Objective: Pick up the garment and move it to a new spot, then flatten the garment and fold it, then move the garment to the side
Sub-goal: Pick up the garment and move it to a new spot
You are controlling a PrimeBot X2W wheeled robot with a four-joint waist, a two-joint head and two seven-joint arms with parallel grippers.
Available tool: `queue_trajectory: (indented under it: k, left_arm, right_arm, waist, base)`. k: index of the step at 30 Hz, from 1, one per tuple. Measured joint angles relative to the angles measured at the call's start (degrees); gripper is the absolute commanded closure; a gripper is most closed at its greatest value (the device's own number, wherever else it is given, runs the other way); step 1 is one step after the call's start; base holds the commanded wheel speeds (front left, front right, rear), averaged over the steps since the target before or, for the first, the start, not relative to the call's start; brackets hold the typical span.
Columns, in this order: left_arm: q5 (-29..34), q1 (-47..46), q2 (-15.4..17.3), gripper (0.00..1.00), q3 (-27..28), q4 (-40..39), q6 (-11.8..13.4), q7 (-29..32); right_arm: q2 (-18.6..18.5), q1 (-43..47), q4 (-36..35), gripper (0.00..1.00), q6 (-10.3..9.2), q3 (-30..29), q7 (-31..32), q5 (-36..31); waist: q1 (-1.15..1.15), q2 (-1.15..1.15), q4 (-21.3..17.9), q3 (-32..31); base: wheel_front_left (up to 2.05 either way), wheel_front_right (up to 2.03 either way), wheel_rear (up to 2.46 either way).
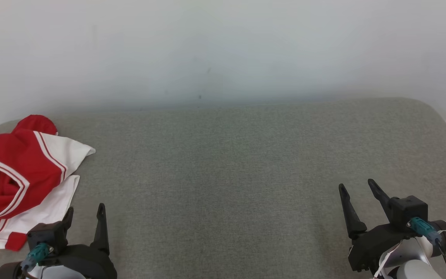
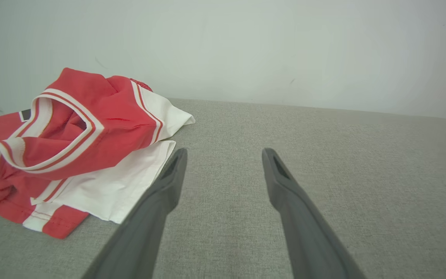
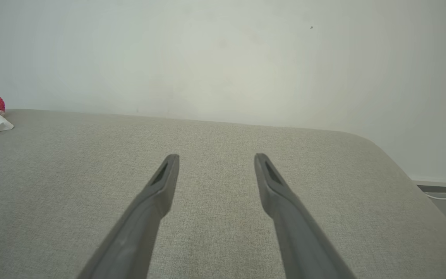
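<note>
- We see the crumpled red-and-white jersey garment point(image 1: 18, 170) heaped at the left edge of the grey woven surface point(image 1: 223, 174), not yet lifted.
- Our left gripper point(image 1: 85, 209) sits just beside it, fingers spread, likely ready to reach.
- Our right gripper point(image 1: 356, 184) rests well apart, likewise spread and empty.

**Black fingers, teal plugs, pale forearm**

The left gripper point(image 1: 85, 208) and the right gripper point(image 1: 356, 183) are made of matte black parts. Two long, tapering fingers point(image 2: 168, 186) are carried on each blocky housing point(image 1: 409, 209). In the wrist views, a narrow slot is seen cut near every fingertip. A teal connector point(image 1: 420, 226) is fitted to each housing, and a thin black cable point(image 1: 445, 259) is attached to the right one. Behind it, a rounded pale grey forearm point(image 1: 414, 269) is seen.
</note>
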Motion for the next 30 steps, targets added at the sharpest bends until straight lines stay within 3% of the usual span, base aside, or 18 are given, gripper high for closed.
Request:
queue_trajectory:
  k: [13, 30]
  left_arm:
    - [2.02, 0.01, -0.13, 0.00, 2.19, -0.51, 0.38, 0.07]
    - [3.56, 0.14, -1.76, 0.00, 3.61, -1.22, 0.56, -0.01]
  right_arm:
    - [0.25, 1.02, -0.15, 0.00, -0.01, -0.35, -0.01, 0.02]
    - [0.99, 0.86, 1.45, 0.00, 0.07, 0.12, -0.74, 0.19]
  waist:
    - [0.00, 0.00, 7.03, -0.30]
    - [0.00, 0.00, 21.58, -1.47]
  base:
    - [0.00, 0.00, 0.00]
    - [0.00, 0.00, 0.00]
